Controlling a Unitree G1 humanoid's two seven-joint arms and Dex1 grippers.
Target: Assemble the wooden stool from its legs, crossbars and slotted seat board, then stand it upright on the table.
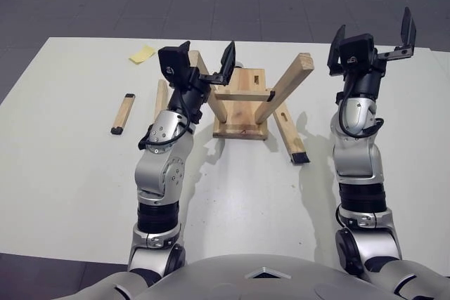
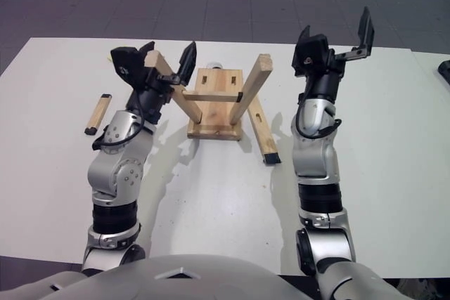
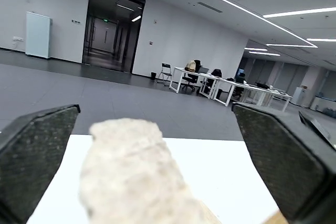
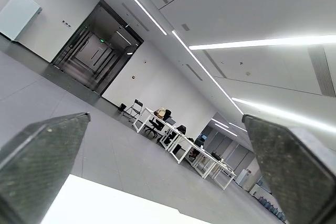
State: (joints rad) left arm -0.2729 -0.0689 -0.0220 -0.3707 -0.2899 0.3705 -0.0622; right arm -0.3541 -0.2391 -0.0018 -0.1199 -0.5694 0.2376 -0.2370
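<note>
From the head camera, the seat board lies flat on the table, underside up. Two legs stand in it, slanting outward: the left leg and the right leg, with a crossbar joining them above the board. My left gripper sits over the left leg's top, fingers spread to either side of it and not clamped. My right gripper hangs raised, well to the right of the board, spread wide and holding nothing. A loose leg lies just right of the board; a capped stick lies well to its left, and another stick nearer on that side.

At my left wrist, the pads stand apart with the blurred wooden leg end between them.

At my right wrist, the pads frame only the room beyond.

I judge the job about half built: the remaining legs and bars must go in, then the stool must be turned upright.
</note>
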